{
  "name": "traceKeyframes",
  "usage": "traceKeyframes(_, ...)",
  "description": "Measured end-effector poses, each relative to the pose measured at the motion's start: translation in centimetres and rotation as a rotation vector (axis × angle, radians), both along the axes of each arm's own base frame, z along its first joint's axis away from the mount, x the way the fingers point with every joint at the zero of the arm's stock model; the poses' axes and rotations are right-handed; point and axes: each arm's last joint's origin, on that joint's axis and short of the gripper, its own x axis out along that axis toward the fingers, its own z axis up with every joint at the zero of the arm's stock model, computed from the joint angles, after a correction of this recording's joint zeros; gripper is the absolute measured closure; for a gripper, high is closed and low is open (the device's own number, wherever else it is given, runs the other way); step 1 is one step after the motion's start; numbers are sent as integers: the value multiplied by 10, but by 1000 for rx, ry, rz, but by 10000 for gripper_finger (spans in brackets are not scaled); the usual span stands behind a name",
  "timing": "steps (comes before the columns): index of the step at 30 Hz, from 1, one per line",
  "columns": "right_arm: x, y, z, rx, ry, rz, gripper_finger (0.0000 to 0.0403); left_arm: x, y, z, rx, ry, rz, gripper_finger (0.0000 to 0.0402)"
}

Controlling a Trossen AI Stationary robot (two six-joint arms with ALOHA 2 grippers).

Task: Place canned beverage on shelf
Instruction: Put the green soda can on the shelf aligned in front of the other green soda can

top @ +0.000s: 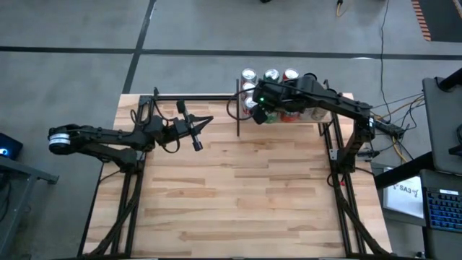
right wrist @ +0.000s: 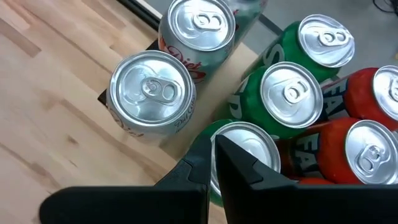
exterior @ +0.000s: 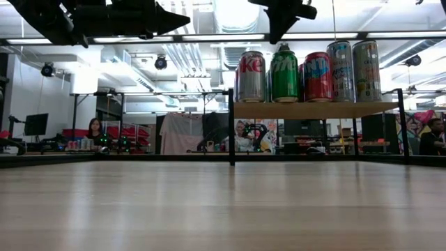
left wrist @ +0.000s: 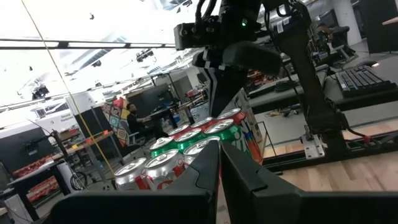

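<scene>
The shelf (exterior: 313, 109), a light wood board on thin black posts, stands at the table's far edge, right of the middle. Several canned beverages (exterior: 286, 73) stand upright on it: silver, green and red ones (right wrist: 292, 93). My right gripper (right wrist: 212, 142) is shut, tips slanting down, just above the near-left cans (top: 256, 114) and holding nothing. My left gripper (top: 208, 120) hovers shut and empty above the table left of the shelf, pointing toward it (left wrist: 219, 152).
A black rail (top: 195, 97) runs along the table's far edge left of the shelf. The wide butcher-block tabletop (top: 238, 195) lies in front of both arms. People and desks show in the room beyond (exterior: 94, 132).
</scene>
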Motion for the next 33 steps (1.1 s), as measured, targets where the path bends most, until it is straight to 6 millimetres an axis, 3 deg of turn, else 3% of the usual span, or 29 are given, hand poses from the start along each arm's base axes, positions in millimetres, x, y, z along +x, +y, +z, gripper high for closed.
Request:
traceKeyframes(16,12,-3,-15,-13,76,4,390,0,0,0,0,0,5,402)
traceKeyframes(33,12,-4,-16,-16,85,10,390,0,0,-1,5,11,19,402)
